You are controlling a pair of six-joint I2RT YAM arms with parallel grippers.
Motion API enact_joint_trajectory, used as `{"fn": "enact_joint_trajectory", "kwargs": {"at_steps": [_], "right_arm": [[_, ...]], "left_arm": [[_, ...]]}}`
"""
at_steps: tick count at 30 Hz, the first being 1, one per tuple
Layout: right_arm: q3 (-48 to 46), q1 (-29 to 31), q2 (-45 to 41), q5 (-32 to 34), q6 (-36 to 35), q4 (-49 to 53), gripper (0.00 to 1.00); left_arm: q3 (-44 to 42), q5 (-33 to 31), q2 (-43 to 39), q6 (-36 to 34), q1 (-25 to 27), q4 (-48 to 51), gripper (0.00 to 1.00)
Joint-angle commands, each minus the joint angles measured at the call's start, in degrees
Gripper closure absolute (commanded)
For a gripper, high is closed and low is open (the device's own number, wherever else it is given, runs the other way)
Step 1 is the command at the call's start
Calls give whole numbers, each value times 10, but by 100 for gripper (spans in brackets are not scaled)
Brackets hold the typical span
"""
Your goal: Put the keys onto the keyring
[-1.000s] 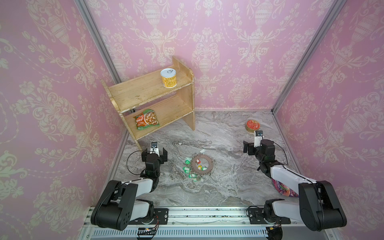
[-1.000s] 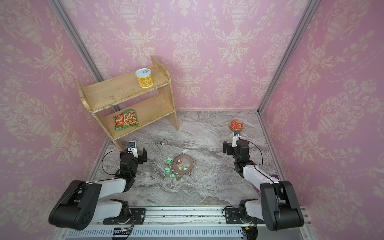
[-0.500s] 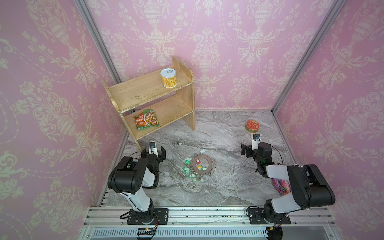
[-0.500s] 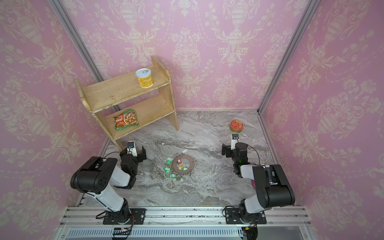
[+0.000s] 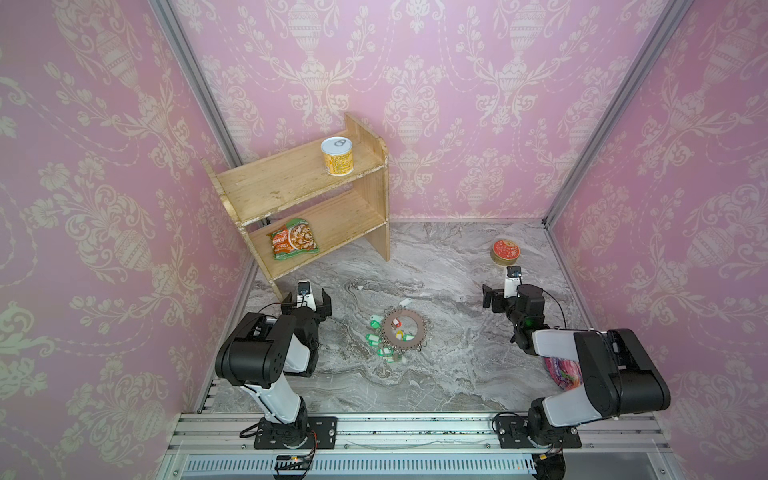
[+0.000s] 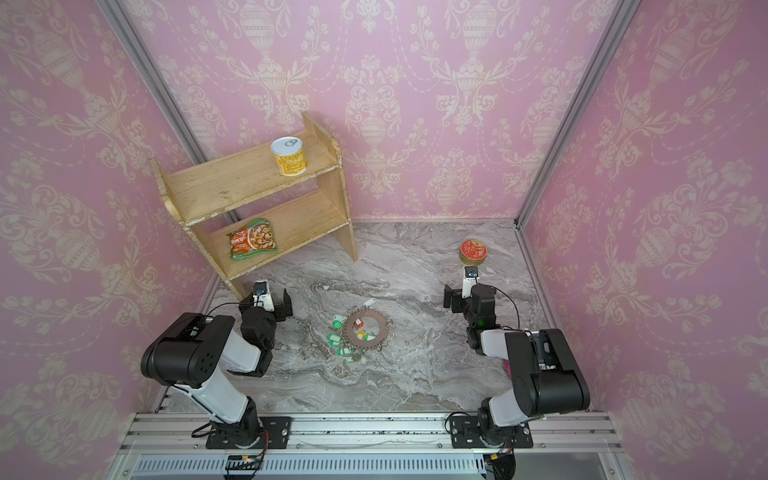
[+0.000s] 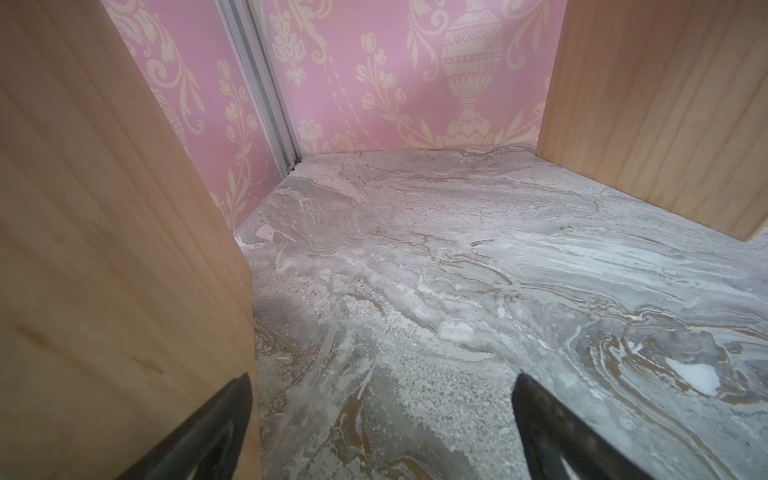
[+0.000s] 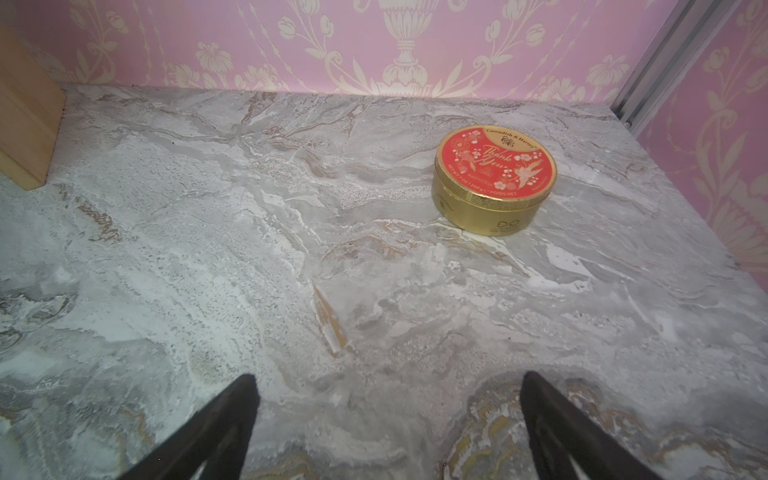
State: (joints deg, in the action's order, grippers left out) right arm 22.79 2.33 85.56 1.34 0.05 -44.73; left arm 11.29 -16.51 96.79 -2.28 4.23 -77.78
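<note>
Pink damask walls close in a grey marble-patterned desk (image 5: pixel 457 357). The keyring (image 5: pixel 420 332) lies flat near its middle, between the two arms. Green-tagged keys (image 5: pixel 370 336) crowd its rim on the left arm's side, and red and yellow tags show inside the hole; whether any is hooked on a wire loop is too small to tell. A white-tagged key (image 5: pixel 405 301) lies loose just beyond the ring. The left fingers (image 7: pixel 224 424) are spread and empty beside the wooden shelf (image 7: pixel 124 208) leg. The right fingers (image 8: pixel 224 424) are spread and empty too, facing the red-lidded candy tin (image 8: pixel 494 178). The left arm should probably swing clear of the shelf first, then pin the ring's rim while the right pinches the loose key by its tag.
</note>
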Motion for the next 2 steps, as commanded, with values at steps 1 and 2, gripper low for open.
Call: {"fn": "enact_joint_trajectory", "kwargs": {"at_steps": [1, 2], "right_arm": [[-1, -2, 3, 8, 7, -11, 0], [0, -2, 2, 8, 7, -11, 0]], "left_arm": [[9, -15, -1, 6, -5, -4, 1], [9, -18, 0, 6, -5, -5, 1]]}}
